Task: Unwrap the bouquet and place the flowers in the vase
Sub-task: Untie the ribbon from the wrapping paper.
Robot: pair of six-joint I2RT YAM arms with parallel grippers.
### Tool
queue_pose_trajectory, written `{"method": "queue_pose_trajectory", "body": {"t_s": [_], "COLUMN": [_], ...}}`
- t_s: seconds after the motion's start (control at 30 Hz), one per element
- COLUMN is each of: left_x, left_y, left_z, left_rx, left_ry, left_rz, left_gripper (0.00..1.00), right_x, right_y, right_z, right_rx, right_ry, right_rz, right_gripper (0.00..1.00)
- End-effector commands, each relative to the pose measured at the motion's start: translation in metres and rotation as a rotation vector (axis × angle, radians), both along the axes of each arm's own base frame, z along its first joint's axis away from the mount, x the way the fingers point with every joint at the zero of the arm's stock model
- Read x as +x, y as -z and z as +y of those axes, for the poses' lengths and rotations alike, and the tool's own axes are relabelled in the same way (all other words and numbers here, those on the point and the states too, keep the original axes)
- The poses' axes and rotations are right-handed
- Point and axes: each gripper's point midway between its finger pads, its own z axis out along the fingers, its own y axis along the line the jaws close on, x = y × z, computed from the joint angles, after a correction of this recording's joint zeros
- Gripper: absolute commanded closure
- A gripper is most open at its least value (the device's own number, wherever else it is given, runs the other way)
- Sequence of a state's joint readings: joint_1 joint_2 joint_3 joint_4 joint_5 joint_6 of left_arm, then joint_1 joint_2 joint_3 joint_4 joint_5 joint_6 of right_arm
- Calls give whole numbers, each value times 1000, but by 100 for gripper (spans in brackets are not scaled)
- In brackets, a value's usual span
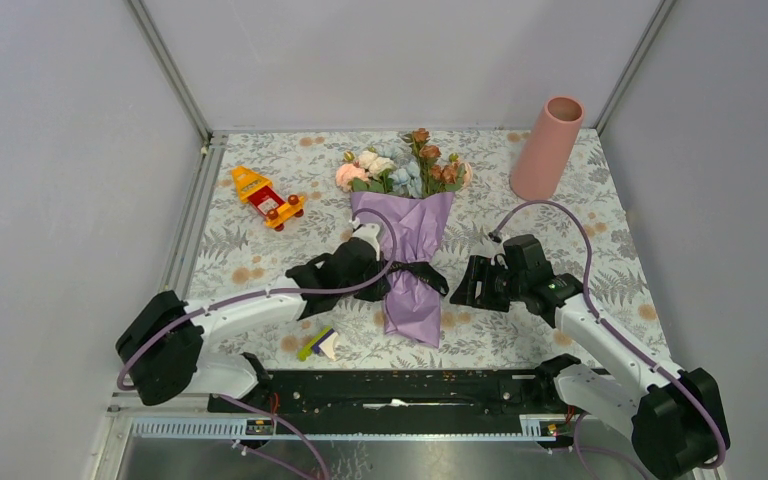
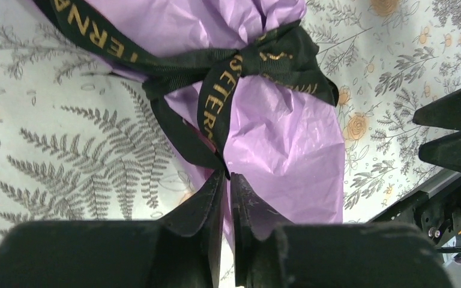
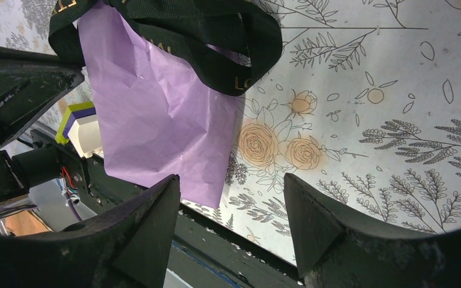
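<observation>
Beside the bouquet (image 1: 407,240), the left end effector (image 2: 227,177) pinches the ribbon (image 2: 228,66); the right end effector (image 3: 231,180) stands spread.

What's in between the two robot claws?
The bouquet, its purple-wrapped end tied with black ribbon, lies between left gripper and right gripper, seen in the top view.

Bare tablecloth (image 1: 600,230) between bouquet (image 1: 407,250) and vase (image 1: 547,148) is passable; toy truck (image 1: 266,197) obstructs far left, small block (image 1: 320,343) near-left.
</observation>
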State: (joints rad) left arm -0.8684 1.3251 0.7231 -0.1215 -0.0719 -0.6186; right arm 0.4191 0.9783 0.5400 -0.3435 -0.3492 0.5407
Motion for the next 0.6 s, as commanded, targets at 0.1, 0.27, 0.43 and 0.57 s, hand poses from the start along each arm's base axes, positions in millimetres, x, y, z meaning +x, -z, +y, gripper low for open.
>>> {"method": "queue_pose_trajectory", "body": {"t_s": [0.1,0.27,0.43,0.57], "left_x": [-13,-30,-29,-6], "left_y": [-23,-52,-68,-57], "left_z": [-6,-15,14,42], "left_rx": [-76,-236,-246,-210], "left_ry": [-87,-58,-96,-138], "left_rz": [22,31,-82,-104], "left_gripper": [81,69,38,31], "right_x": [2,1,1,1], "right_y": [-4,-5,-5,-5], "right_z": [0,0,-1,-1], "right_rx": [-21,-21,-24,-25], "right_ry": [-46,-54,-43,-42], "right_rz": [-33,-42,-47,-47], "right_gripper": [29,29,28,28]}}
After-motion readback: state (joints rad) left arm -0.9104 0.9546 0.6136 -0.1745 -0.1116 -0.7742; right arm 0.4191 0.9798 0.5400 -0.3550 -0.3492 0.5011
